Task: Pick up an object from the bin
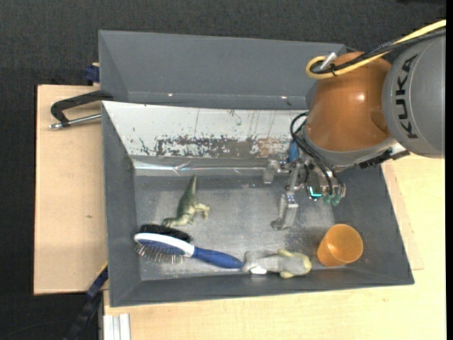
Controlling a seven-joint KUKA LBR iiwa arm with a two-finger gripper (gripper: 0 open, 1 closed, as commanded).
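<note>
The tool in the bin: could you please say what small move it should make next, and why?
Probably a short shift toward the view's lower edge, over the pale toy animal. The tool is above bare bin floor, and that toy lies nearest, with the orange cup beside it.

We see the grey bin [233, 214] with four things on its floor: a green dinosaur [188, 207] left of middle, a blue-handled brush [177, 248] by the front wall, a pale toy [279, 263] just beside the handle's end, and an orange cup [340, 245] front right.
</note>
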